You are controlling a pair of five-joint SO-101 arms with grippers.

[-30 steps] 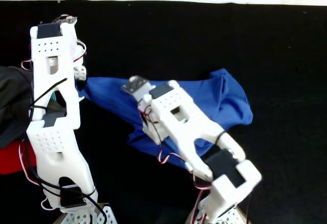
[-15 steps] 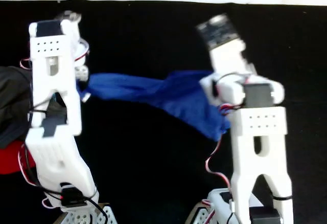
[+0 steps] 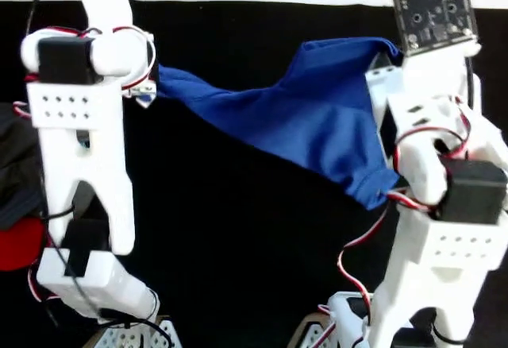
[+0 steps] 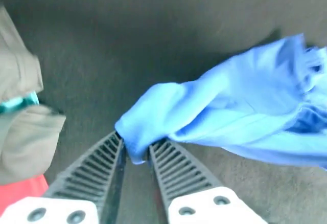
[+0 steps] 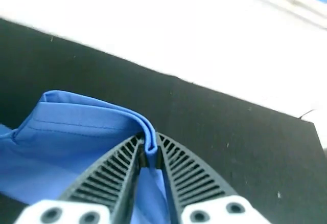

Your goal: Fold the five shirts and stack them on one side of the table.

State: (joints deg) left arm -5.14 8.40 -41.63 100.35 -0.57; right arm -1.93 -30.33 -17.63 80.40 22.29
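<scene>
Hanging in the air over the black table (image 3: 238,245), the blue shirt (image 3: 302,117) is pulled out wide between the two arms. The left gripper (image 4: 135,146) is clamped tight on one bunched corner of it. The right gripper (image 5: 149,142) is pinched on a hemmed edge at the other end. The cloth sags in the middle, and a loose part droops down by the right arm. Holding it by two ends probably lets the shirt open out, so it can be laid down flat and smooth for folding. A pile of other clothes (image 3: 14,173), dark and red, sits by the left arm, likely where the stack goes.
</scene>
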